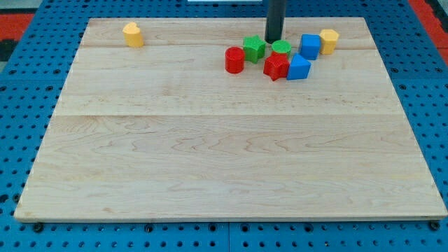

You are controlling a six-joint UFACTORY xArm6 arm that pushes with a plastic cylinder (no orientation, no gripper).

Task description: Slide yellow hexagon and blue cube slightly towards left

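While the rod hangs over the cluster at the view's top, my tip (273,40) sits between the green star (254,48) and the green cylinder (281,48), close to both; contact can't be told. No jaws on this arm, only the straight rod, so there is nothing to spread or pinch.

Yellow hexagon (328,40): upright on a flat face, far right end of the cluster, touching or just beside the blue cube (310,46) on its left. No clear long axis on either; both are squat. The blue cube sits with a flat face turned toward the view's bottom.

Both task blocks lie to the view's right of my tip, with the green cylinder between tip and blue cube.

Other blocks: second blue block (298,68) just below the blue cube, red star-like block (276,66) touching it on the left, red cylinder (234,59) left of that. A second yellow block (132,33) stands alone near the top left corner, well apart.

Desk (210,154): light wooden board, grain running left-right. Around it, a blue perforated base (21,105); red patches at the top corners.
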